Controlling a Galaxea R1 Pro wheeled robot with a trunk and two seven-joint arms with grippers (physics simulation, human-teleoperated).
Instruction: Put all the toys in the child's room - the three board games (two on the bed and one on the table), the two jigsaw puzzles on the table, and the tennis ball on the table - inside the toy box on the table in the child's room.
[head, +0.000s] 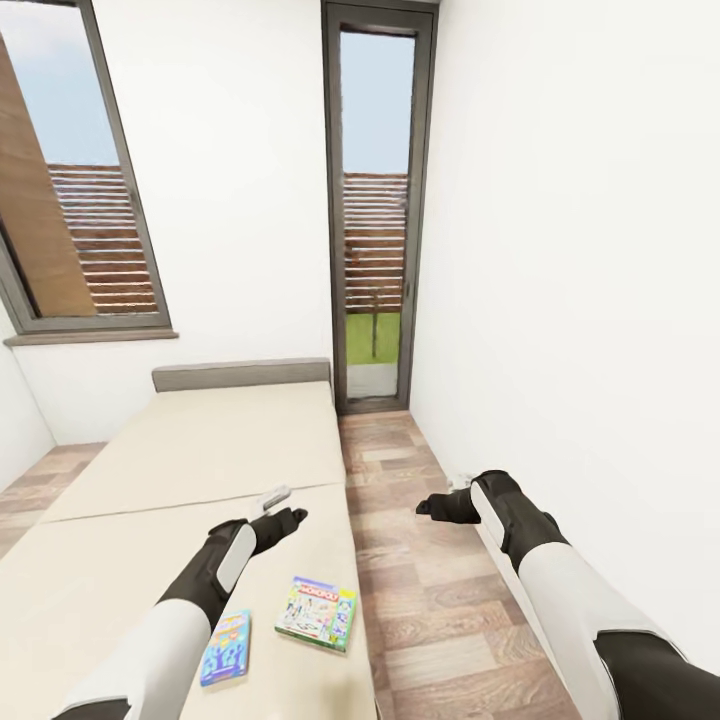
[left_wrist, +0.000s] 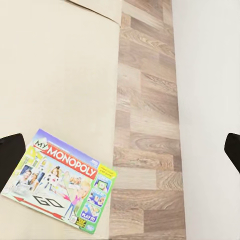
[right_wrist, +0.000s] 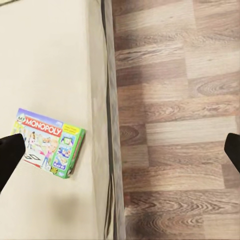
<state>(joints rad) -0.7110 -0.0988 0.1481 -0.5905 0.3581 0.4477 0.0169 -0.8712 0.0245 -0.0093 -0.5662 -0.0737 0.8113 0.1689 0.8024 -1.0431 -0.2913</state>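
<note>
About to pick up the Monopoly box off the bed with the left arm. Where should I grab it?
The Monopoly box lies flat on the mattress near the floor-side edge, so come straight down with the left hand, which is open. Close across its shorter width, fingers on the two long edges. It is thin, so sliding it over the mattress edge may help.

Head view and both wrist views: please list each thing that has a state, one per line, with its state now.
Monopoly box: closed, flat on the bed, near its edge, not held.
Blue box: closed, flat on the bed, beside the left arm, not held.
Left gripper: open, empty, above the bed.
Right gripper: open, empty, above the floor.
Bed: bare mattress, no covers.
Tall window: appears shut.
</note>
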